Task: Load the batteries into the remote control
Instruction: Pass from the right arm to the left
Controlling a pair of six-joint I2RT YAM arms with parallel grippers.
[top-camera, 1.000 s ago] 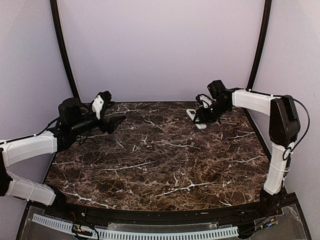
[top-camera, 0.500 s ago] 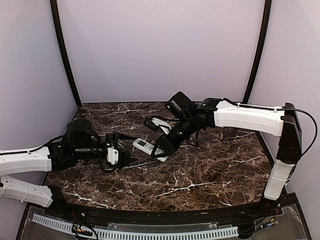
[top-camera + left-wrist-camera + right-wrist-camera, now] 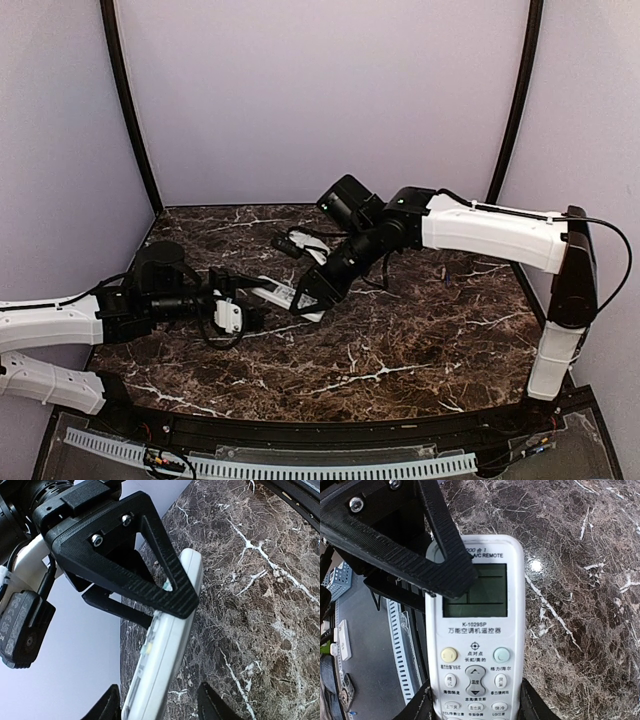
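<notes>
The white remote control (image 3: 278,291) hangs well above the marble table (image 3: 400,340), left of centre, buttons up. My right gripper (image 3: 308,297) is shut on its button end. In the right wrist view the fingers press both long edges of the remote control (image 3: 475,645) at my right gripper (image 3: 475,702). My left gripper (image 3: 258,297) straddles the display end with one finger (image 3: 420,555) lying over the display. The left wrist view shows the remote control (image 3: 170,645) edge-on inside my left gripper (image 3: 160,706), which is open, with a gap on one side. The batteries are out of view.
A perforated white strip (image 3: 270,465) runs along the near table edge. Black frame posts (image 3: 125,100) stand at the back corners before purple walls. The right arm (image 3: 490,230) reaches across the back half of the table.
Both arms swung in from the table's sides to left of centre. The right gripper carried the remote there from the back right. The left jaws have narrowed around its display end.
</notes>
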